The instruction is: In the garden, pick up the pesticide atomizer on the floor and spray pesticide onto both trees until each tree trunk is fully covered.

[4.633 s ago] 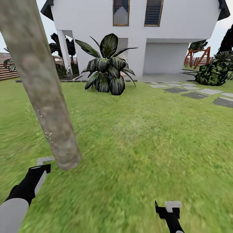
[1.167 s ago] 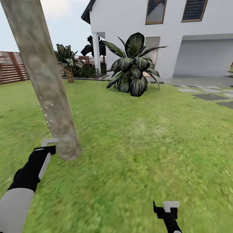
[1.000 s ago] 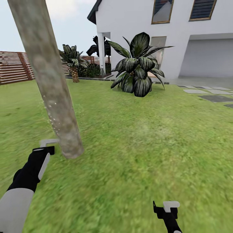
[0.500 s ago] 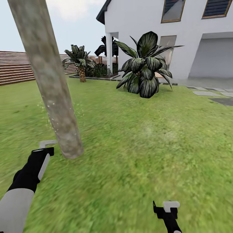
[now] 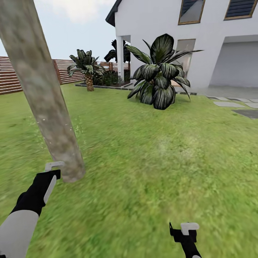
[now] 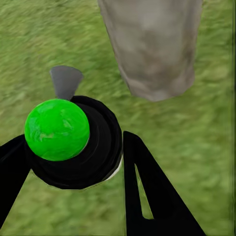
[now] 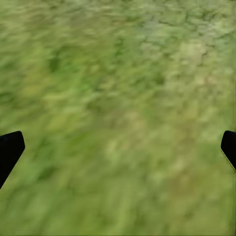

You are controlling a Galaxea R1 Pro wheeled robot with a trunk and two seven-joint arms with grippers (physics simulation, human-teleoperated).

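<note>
On the lawn (image 5: pixel 150 157) of the garden, close against the foot of a thick pale grey-brown tree trunk (image 5: pixel 46 104); white house (image 5: pixel 186 36) and a broad dark-leaved plant (image 5: pixel 157 75) beyond, slatted fence (image 5: pixel 10 75) to the left. Left gripper (image 5: pixel 52 170) sits just beside the trunk's base, and its fingers (image 6: pixel 147 191) are clamped round the pesticide atomizer (image 6: pixel 69 142): black rounded body, bright green cap, grey nozzle (image 6: pixel 64 81) jutting forward. Step in hand, by my reading: spraying this trunk, with the low part being worked. Fine pale specks show on the bark (image 5: pixel 53 118) and in the air near it, which may be spray; coverage cannot be judged from them. Atomizer's long axis runs roughly along the fingers, seen nearly end-on from the left wrist camera; the nozzle points ahead toward the grass just to one side of the trunk base (image 6: pixel 157 54), not squarely at the bark. Trunk itself leans across the head view, top toward the left. Next move likely calls for turning the nozzle onto the bark, then sweeping up the trunk and round its far side, keeping near without touching. The second tree is yet to be reached. Right gripper (image 5: pixel 186 229) hangs low over bare grass, fingers (image 7: pixel 10 150) spread wide and holding nothing.
</note>
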